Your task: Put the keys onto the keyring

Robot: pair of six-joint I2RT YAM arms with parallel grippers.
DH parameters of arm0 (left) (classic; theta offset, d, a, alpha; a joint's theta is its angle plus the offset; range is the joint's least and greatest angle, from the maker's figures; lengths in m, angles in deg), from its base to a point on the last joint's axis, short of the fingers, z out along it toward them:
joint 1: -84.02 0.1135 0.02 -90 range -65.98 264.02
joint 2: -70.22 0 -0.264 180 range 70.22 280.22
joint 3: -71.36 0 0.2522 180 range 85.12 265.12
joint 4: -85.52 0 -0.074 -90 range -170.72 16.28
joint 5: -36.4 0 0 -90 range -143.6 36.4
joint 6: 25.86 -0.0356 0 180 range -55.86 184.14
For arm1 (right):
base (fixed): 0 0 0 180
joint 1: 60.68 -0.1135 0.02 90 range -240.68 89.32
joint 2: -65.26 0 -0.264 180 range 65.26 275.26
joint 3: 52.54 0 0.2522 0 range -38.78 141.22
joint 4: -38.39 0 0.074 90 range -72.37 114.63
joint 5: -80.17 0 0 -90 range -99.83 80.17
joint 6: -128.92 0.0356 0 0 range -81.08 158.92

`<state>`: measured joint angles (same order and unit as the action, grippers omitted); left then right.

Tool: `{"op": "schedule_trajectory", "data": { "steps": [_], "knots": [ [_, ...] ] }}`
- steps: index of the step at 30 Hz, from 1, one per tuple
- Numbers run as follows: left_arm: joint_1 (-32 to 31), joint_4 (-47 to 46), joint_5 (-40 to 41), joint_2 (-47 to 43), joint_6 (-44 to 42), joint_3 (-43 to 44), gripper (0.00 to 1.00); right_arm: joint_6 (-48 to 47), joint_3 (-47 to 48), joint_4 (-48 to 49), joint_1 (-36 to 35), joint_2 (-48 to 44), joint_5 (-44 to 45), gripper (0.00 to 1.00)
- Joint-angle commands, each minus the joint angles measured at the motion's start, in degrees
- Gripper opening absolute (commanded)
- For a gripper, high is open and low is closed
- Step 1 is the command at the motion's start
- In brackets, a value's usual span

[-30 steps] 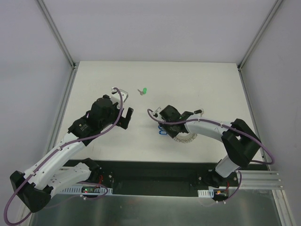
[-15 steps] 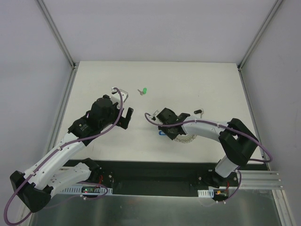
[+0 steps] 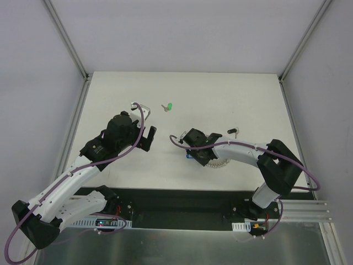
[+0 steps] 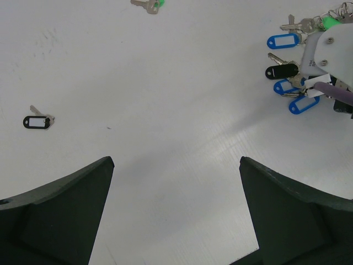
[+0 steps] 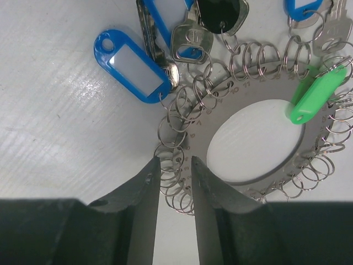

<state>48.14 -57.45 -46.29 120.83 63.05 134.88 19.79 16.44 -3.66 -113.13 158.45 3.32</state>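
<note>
The keyring (image 5: 212,124) is a flat silver ring plate edged with many small split rings. It carries keys with blue (image 5: 132,65), black (image 5: 220,14) and green (image 5: 314,91) tags. My right gripper (image 5: 175,163) is closed to a narrow gap on the ring's rim, with split rings between the fingers. In the top view the right gripper (image 3: 194,154) covers the left part of the keyring (image 3: 219,163). A loose green key (image 3: 170,106) lies at the far middle and a loose black key (image 3: 234,131) at the right. My left gripper (image 3: 149,138) hovers open and empty.
The left wrist view shows the loose black-tagged key (image 4: 36,121) at its left, the green key (image 4: 149,4) at its top edge, and the keyring cluster (image 4: 287,72) under the right arm. Metal frame rails (image 3: 71,138) border the white table.
My right gripper has shifted slightly nearer over the keyring's left edge, covering more of the blue tags. The left arm and the loose keys have not moved.
</note>
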Motion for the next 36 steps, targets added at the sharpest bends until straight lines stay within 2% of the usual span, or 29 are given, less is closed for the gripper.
{"op": "schedule_trajectory", "data": {
  "steps": [1,9,19,25,32,36],
  "knots": [
    [0.7,-0.4,-0.2,-0.9,-0.8,0.4,0.98,-0.3,2.3,-3.4,-0.4,-1.7,1.0,0.33],
    [0.7,-0.4,-0.4,-0.8,-0.8,0.4,0.98,0.9,2.7,-4.2,-0.4,-0.6,-0.8,0.4],
    [0.7,-0.4,-0.3,-1.0,-0.9,0.3,0.99,2.2,4.2,-4.1,-0.3,1.4,-5.6,0.35],
    [0.7,-0.4,-0.4,-1.0,-0.8,0.3,0.98,4.7,4.9,-4.8,-0.4,2.9,-1.5,0.35],
    [0.7,-0.4,-0.5,-0.9,-0.8,0.4,0.98,7.4,3.3,-3.8,-0.3,-0.7,2.2,0.37],
    [0.7,-0.4,-0.8,-0.9,-0.8,0.5,0.98,10.0,2.8,-3.6,0.4,-2.1,3.6,0.42]
  ]
}}
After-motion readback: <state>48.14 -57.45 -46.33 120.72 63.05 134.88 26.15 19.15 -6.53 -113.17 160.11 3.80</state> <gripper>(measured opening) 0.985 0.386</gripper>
